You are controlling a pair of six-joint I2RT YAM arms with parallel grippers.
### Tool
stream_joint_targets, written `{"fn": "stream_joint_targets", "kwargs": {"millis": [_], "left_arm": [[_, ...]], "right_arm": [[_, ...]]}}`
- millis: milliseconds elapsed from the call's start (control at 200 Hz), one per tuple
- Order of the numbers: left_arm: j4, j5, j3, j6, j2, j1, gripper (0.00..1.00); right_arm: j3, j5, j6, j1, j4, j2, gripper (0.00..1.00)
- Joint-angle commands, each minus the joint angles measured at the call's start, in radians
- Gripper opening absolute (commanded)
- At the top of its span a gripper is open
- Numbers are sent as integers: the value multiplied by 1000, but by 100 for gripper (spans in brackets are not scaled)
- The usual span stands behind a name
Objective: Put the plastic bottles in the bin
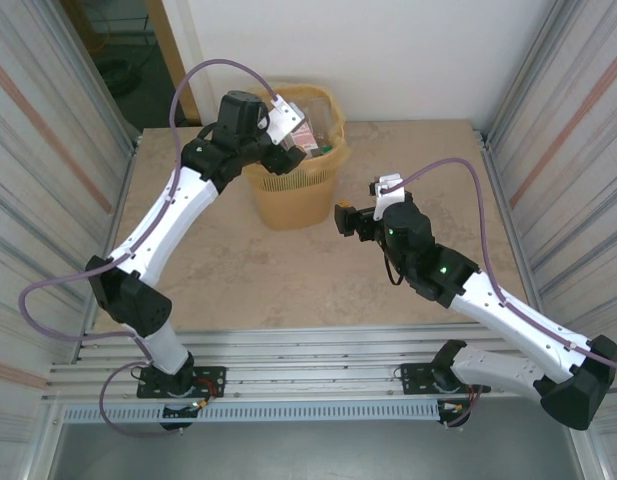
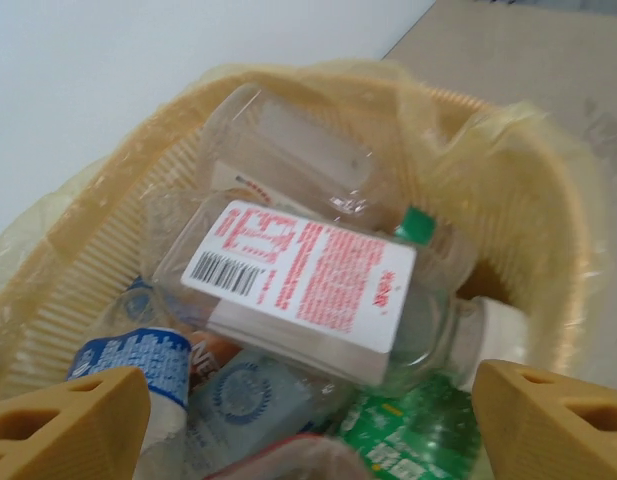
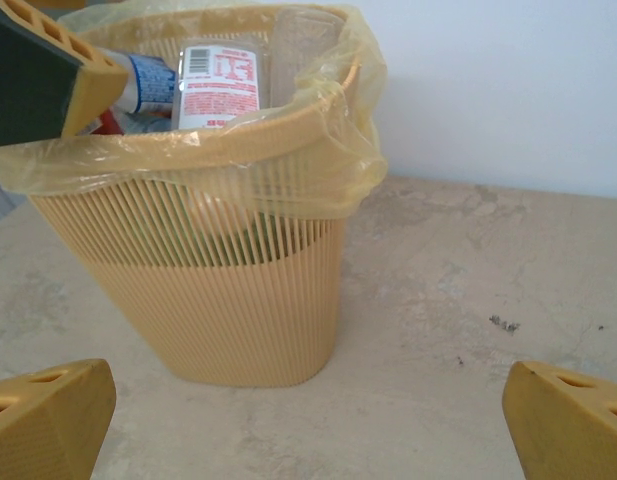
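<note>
Plastic bottles [image 2: 298, 290] heaped up inside the bin [image 2: 553, 210], right up to the rim of the liner [image 2: 508, 130], with the bin itself parked at the 12 o'clock edge of the bench [image 1: 288, 290]. On top of the heap, a clear one with a red-and-white label, lying flat, long axis running roughly 10 to 4 o'clock in the left wrist view, white cap at the 4 o'clock end, and a green cap [image 2: 418, 222] poking out just behind it. Left tool [image 2: 308, 420] tilted over the opening, spread wide, gripping nothing, labelled bottle directly underneath and apart from both fingers [image 2: 68, 420]. Right tool [image 3: 308, 425] also spread wide and holding nothing, high over the bench, staring at the bin's side wall from about 4 o'clock of it in the top view, near but not touching. So left arm clearly the closer one, sitting right above the pile. Next up, at a guess: straight lift out, minding the loose liner beside the fingers. Top bottle possibly not snug, so maybe a roll.
</note>
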Motion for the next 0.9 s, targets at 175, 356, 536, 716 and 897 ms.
{"fn": "stream_joint_targets", "kwargs": {"millis": [175, 356, 536, 716, 897], "left_arm": [[34, 100, 20, -155, -52, 19, 52], [80, -25, -56, -271, -80, 35, 45], [122, -81, -134, -308, -124, 36, 36], [137, 4, -175, -372, -103, 41, 24], [160, 72, -174, -411, -52, 42, 23]], "right_arm": [[-18, 7, 35, -8, -6, -10, 98], [-19, 7, 38, -9, -14, -15, 98], [-19, 11, 38, -11, -13, -8, 98], [-13, 5, 40, -13, -5, 8, 98], [-1, 8, 38, -13, -23, 12, 98]]}}
